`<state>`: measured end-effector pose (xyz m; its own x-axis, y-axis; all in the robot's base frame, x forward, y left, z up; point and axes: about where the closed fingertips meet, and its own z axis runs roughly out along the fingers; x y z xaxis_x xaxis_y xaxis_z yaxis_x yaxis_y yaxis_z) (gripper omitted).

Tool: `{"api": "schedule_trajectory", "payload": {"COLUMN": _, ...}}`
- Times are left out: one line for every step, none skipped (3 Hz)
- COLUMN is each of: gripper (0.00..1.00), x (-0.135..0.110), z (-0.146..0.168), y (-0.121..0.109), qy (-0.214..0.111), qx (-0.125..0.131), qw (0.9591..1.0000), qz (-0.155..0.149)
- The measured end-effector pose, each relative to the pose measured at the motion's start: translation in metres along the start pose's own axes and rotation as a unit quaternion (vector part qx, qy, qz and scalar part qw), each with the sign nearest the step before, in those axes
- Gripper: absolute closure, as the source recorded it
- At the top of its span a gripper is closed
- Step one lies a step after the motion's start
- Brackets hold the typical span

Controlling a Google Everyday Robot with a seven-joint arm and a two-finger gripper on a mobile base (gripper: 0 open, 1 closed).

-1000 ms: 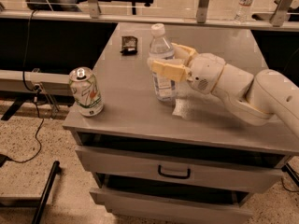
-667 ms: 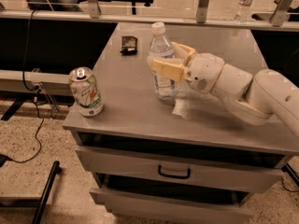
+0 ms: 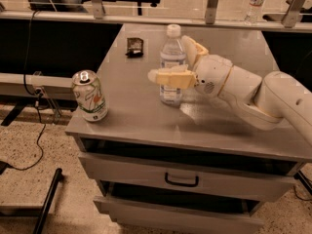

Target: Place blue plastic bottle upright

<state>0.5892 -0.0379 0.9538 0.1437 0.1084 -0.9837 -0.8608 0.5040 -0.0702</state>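
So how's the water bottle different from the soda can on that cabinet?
The blue plastic bottle is clear with a white cap; the soda can is opaque, green and white. The bottle stands taller than the can. The gripper, at the middle of the table, is open around the bottle, while the can sits free near the front left corner. Both stand upright on the table.

The white-capped blue plastic bottle stands upright, the end effector around it.
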Motion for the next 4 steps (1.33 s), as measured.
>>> {"api": "schedule_trajectory", "payload": {"gripper": 0.00, "x": -0.001, "z": 0.000, "y": 0.000, "qy": 0.001, "qx": -0.001, "qw": 1.0000, "qz": -0.001}}
{"api": "schedule_trajectory", "payload": {"gripper": 0.00, "x": -0.003, "z": -0.001, "y": 0.001, "qy": 0.006, "qx": -0.007, "qw": 1.0000, "qz": -0.003}}
{"api": "schedule_trajectory", "payload": {"gripper": 0.00, "x": -0.011, "z": -0.041, "y": -0.011, "qy": 0.052, "qx": 0.001, "qw": 0.9985, "qz": -0.015}}
{"api": "schedule_trajectory", "payload": {"gripper": 0.00, "x": -0.019, "z": -0.091, "y": -0.021, "qy": 0.096, "qx": 0.023, "qw": 0.9949, "qz": -0.021}}
